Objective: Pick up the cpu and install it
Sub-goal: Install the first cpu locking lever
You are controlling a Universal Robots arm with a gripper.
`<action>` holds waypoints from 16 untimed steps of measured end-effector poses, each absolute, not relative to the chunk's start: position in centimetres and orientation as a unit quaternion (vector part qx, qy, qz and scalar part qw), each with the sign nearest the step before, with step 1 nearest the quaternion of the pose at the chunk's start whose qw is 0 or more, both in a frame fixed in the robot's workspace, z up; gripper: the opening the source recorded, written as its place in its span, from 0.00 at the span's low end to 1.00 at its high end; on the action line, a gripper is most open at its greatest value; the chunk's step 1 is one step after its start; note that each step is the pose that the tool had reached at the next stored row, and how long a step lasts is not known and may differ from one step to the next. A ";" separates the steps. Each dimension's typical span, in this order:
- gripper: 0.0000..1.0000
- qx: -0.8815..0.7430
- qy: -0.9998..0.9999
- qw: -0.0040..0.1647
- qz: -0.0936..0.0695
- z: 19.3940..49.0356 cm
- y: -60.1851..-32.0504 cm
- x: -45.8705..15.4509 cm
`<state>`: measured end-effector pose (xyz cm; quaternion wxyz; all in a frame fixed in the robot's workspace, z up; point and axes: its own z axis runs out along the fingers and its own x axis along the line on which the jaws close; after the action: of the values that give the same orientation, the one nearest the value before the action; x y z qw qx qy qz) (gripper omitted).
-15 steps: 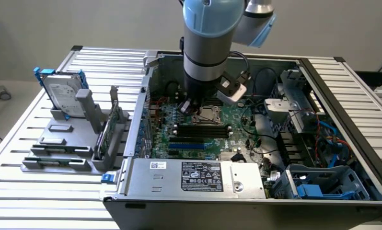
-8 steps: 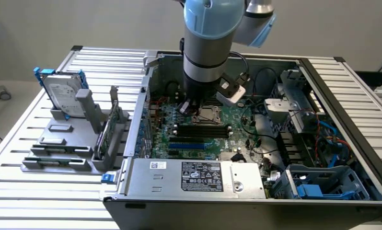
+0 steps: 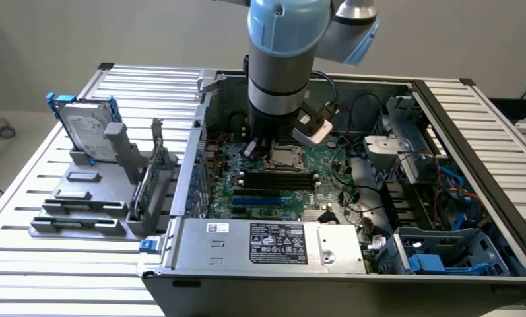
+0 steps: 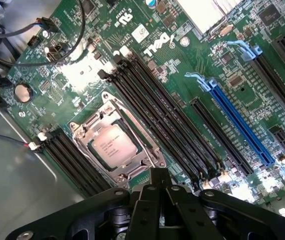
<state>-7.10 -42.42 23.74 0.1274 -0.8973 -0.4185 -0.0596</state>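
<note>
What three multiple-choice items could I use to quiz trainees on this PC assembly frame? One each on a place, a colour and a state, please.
1. Where does the cpu lie?
A. In the metal-framed socket on the motherboard
B. On the rack beside the case
C. On the power supply

2. What colour is the long expansion slot in the wrist view?
A. Red
B. Blue
C. White

3. How does the gripper stand?
A. Shut, holding nothing
B. Wide open
C. Shut on the cpu

Answers: 1 A, the silvery chip sits within the frame; 2 B, its plastic is plainly blue; 3 A, its fingers meet above the board, apart from the chip.
</note>
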 end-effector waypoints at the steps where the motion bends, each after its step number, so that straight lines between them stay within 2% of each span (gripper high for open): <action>1: 0.11 -0.897 -0.418 0.127 -0.060 23.7 -42.3 -7.2; 16: 0.11 -0.897 -0.419 0.123 -0.062 22.0 -41.9 -7.6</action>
<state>-7.62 -41.89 22.04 0.1230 -0.8974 -0.4191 -0.0620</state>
